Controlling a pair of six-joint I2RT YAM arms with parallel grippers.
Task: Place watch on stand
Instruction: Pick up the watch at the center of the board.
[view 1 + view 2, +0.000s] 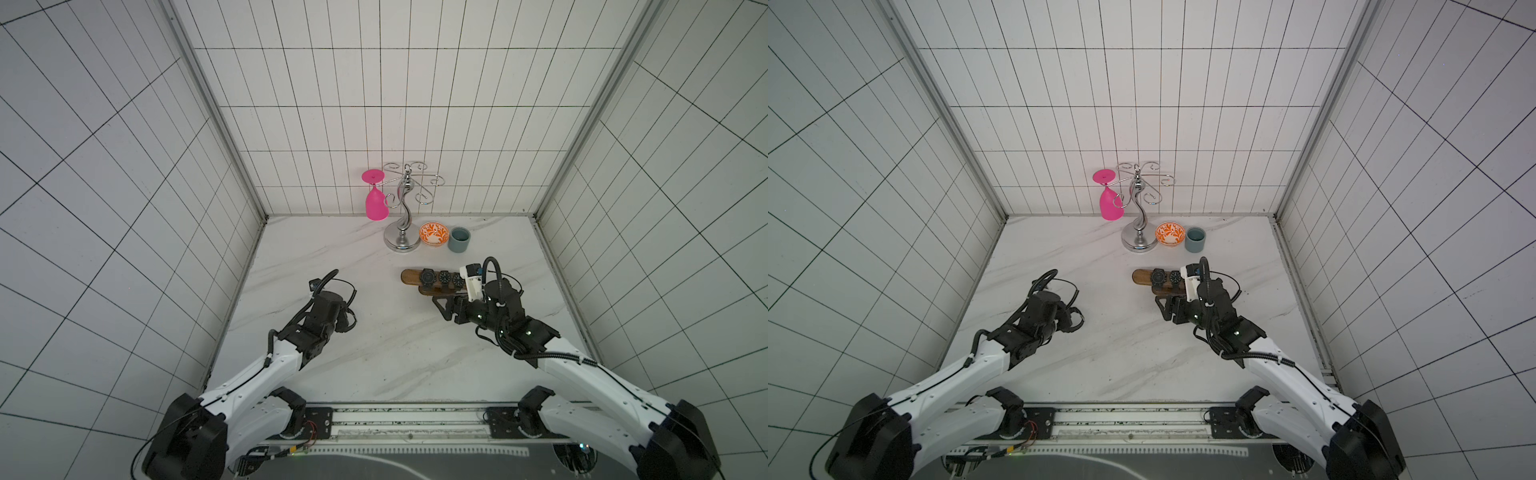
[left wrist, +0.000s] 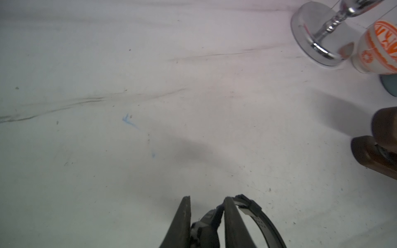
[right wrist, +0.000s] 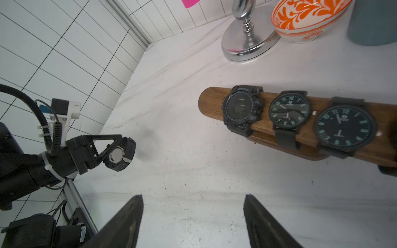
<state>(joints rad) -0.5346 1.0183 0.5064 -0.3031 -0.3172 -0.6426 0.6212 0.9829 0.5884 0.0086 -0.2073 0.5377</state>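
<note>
Marble tabletop [image 1: 374,353]. One watch [image 3: 117,155] sits pinched between the narrowed fingers of the left gripper [image 2: 207,198]. The right gripper [image 3: 193,196] gapes wide and empty. Just beyond its fingertips, one stand [image 3: 210,103] carries several more watches [image 3: 290,110].

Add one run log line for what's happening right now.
left jaws: shut on watch | right jaws: open, empty | stand: several watches visible on it

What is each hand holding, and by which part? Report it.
Left hand grips a black watch, clamped near its case, one finger inside the strap loop. Right hand is open, holding nothing.
</note>
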